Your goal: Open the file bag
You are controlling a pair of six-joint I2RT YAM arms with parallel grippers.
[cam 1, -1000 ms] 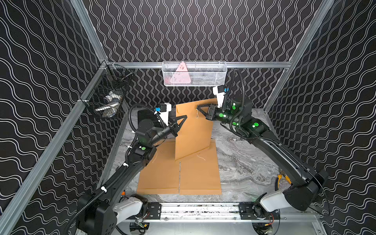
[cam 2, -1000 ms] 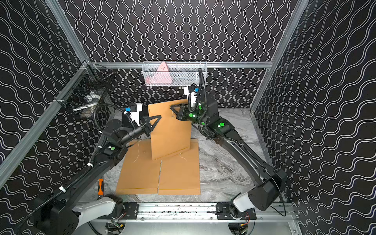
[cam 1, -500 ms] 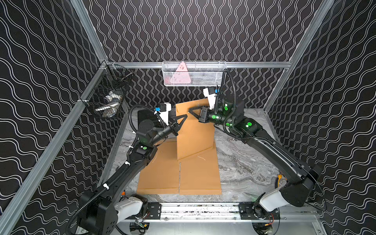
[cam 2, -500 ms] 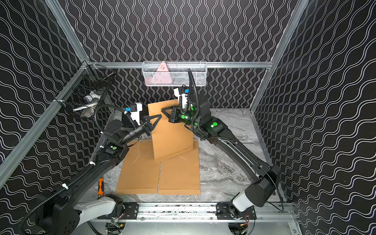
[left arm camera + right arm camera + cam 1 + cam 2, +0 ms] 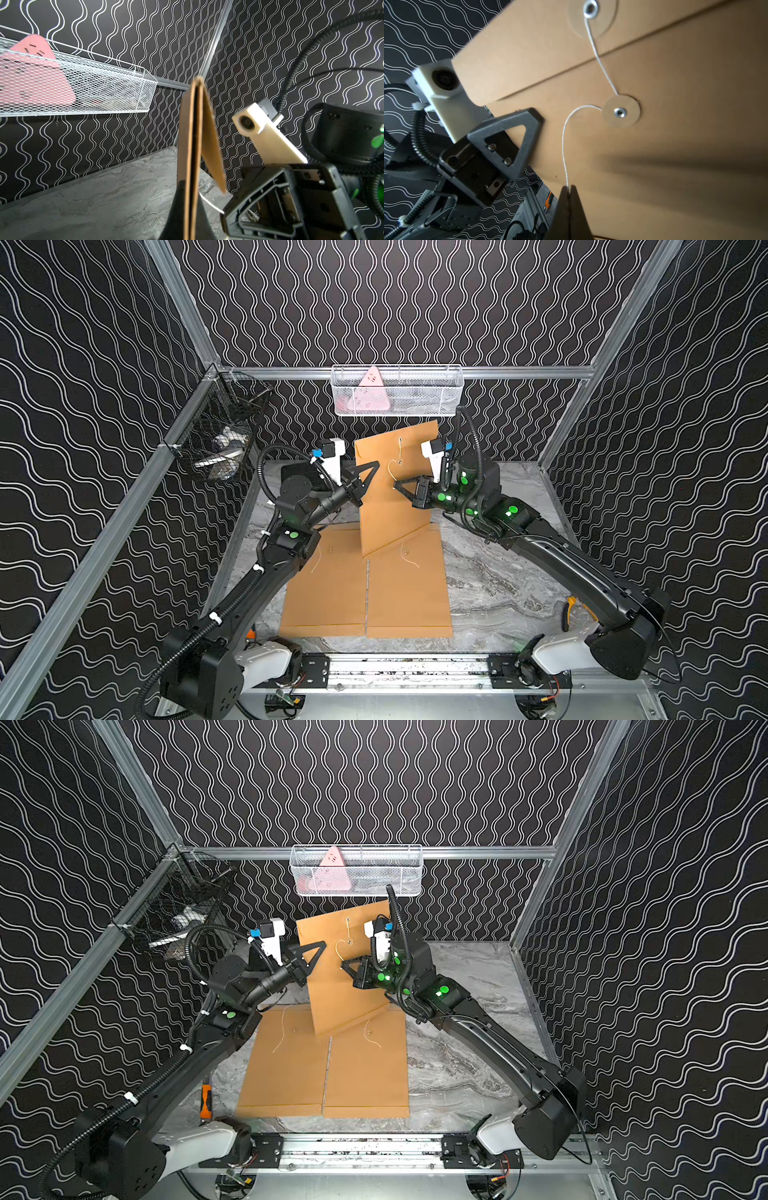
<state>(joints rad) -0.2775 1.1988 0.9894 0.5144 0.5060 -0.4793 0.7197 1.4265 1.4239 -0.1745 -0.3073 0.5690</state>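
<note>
While the bag is held on edge: the brown kraft-paper file bag (image 5: 392, 497) stands nearly upright over the middle of the grey marbled bench (image 5: 498, 572), toward its rear edge. Its lowest corner is at or just above two more brown paper bags (image 5: 328, 585) lying flat side by side toward the front edge; contact cannot be told.
Left gripper: the black left gripper (image 5: 371, 467) is pressed together on the file bag's side edge, both paper layers caught between its fingers (image 5: 174, 216).
Right gripper: the black right gripper (image 5: 569, 188) pinches the thin white string (image 5: 564, 145), just in front of the bag's face.
Closure: the string runs from the metal eyelet (image 5: 590, 9) on the flap (image 5: 539, 52) to the round cardboard disc (image 5: 620, 112) on the body, passes behind it and emerges on the other side. The flap lies folded down, its free edge gaping slightly in the left wrist view.
Risk, slip: the string is fine and held only at the fingertips; a sharp pull could draw it out of the pinch.
Risk, wrong sense: circling the disc the wrong way would probably wind the string tighter instead of freeing it.
Risk, tearing: a pull straight away from the face loads the disc and its rivet, and the paper may rip.
Risk, pivot: gripped at one edge only, the file bag could swing or slide in the left gripper under string tension.
Risk, collision: the two grippers work near each other, so a wide unwinding arc may bring them into contact.
</note>
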